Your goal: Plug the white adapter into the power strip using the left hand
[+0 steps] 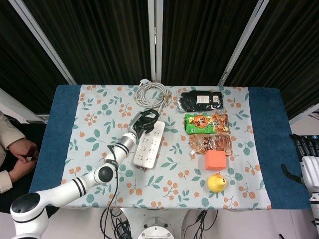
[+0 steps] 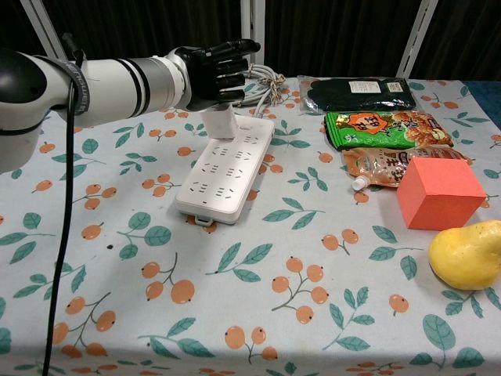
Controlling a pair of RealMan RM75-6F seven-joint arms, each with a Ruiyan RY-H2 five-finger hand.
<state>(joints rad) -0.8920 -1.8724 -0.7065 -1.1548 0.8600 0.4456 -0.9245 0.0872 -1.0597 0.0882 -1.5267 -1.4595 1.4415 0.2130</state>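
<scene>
The white power strip (image 1: 148, 144) (image 2: 227, 166) lies mid-table, running toward the back. The small white adapter (image 2: 220, 123) stands upright on its far left end. My left hand (image 1: 144, 121) (image 2: 215, 73) hovers directly over the adapter, its dark fingers stretched out and spread to the right. They sit just above the adapter's top, and nothing is gripped. In the head view the hand hides the adapter. My right hand (image 1: 308, 162) rests off the table's right edge, fingers straight and empty.
The strip's coiled cable (image 1: 152, 92) (image 2: 244, 82) lies behind the hand. Right of the strip are a black package (image 2: 356, 92), a green snack bag (image 2: 383, 127), an orange pouch (image 2: 387, 166), a red-orange cube (image 2: 438, 192) and a yellow fruit (image 2: 467, 254). A person's hand (image 1: 20, 149) is at the left edge.
</scene>
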